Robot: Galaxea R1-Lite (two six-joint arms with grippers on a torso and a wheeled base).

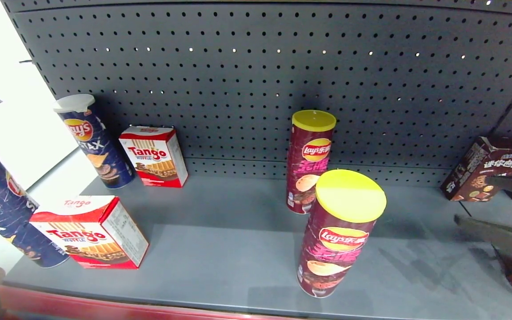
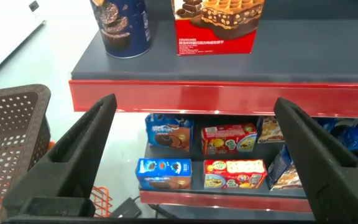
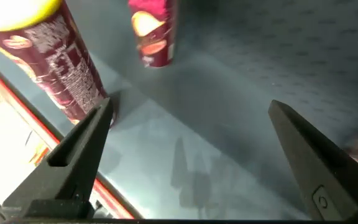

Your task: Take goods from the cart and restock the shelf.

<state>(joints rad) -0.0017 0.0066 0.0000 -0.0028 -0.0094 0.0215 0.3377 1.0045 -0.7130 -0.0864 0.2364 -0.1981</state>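
Two maroon chip cans with yellow lids stand upright on the grey shelf [image 1: 220,249]: one near the front edge [image 1: 340,235], one behind it by the pegboard [image 1: 310,160]. My right gripper [image 1: 471,200] hovers open and empty over the shelf, to the right of the front can. The right wrist view shows that gripper [image 3: 190,107] spread wide above bare shelf, with the front can [image 3: 48,56] and the back can [image 3: 153,31] beyond its fingers. My left gripper [image 2: 194,102] is open and empty, low in front of the shelf's red front lip [image 2: 229,96].
Blue chip cans [image 1: 94,142] [image 1: 2,213] and red wafer boxes [image 1: 156,155] [image 1: 89,231] fill the shelf's left side. Brown chocolate boxes [image 1: 482,169] sit at the right. A brown mesh basket [image 2: 11,143] is beside the left gripper. Cookie packs [image 2: 166,174] line the lower shelf.
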